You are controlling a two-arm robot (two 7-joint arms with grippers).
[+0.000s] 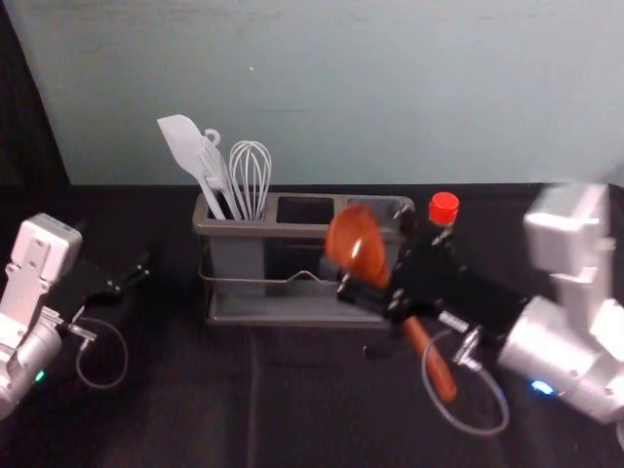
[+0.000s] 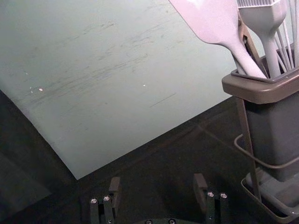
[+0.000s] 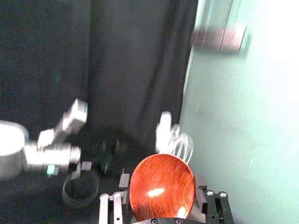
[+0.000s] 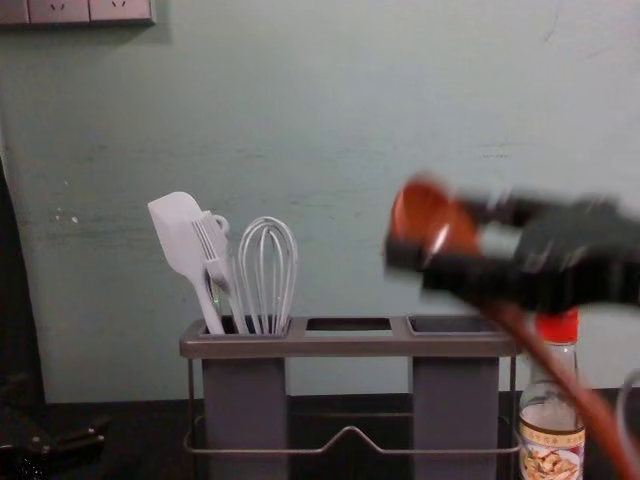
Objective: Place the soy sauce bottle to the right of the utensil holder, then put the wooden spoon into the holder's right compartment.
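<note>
Here | right claw (image 1: 374,255) near holder (image 1: 292,230), pinching spoon (image 1: 353,238) (handle (image 1: 439,372) below) | left claw (image 1: 132,274) leftward, spread

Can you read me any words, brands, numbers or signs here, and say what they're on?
No text here is readable.
Soy sauce bottle: label lettering, too small to read.
Right arm: a pale marking, too blurred to read.

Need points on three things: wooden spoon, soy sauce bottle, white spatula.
Wooden spoon (image 3: 161,184): right wrist view, on the inside of its bowl.
Soy sauce bottle (image 1: 444,208): head view, on its red cap.
White spatula (image 4: 177,228): chest view, on its broad blade.
</note>
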